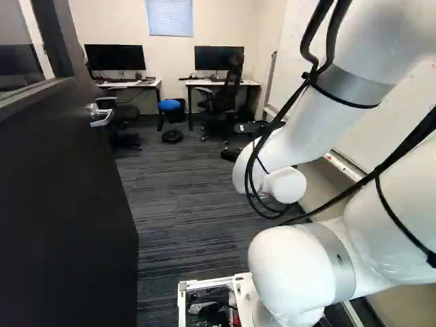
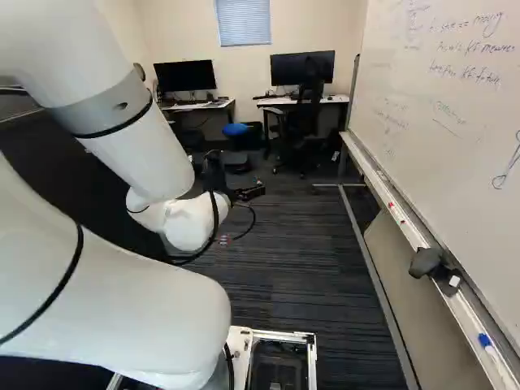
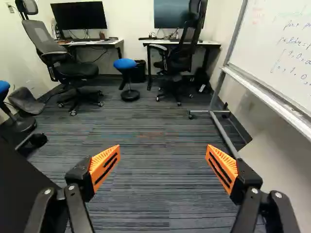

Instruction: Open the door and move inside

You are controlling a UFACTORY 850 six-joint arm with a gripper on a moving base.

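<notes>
Standing open, the door [image 1: 61, 204] is being shown with a handle [image 1: 101, 117] near its far edge. To the door's right, the end effector [image 2: 252, 192] is being held with its orange pads [image 3: 103, 162] spread apart. Beyond the door, monitors [image 1: 114, 57] are being carried by worktops [image 3: 209, 43]; across from it, a whiteboard [image 2: 439, 97] is being held up.

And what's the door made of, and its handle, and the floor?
The door may be painted wood or metal, smooth and dark. The handle is probably metal: silvery and shiny. The floor looks like dull carpet, with streaky grey stripes.
</notes>
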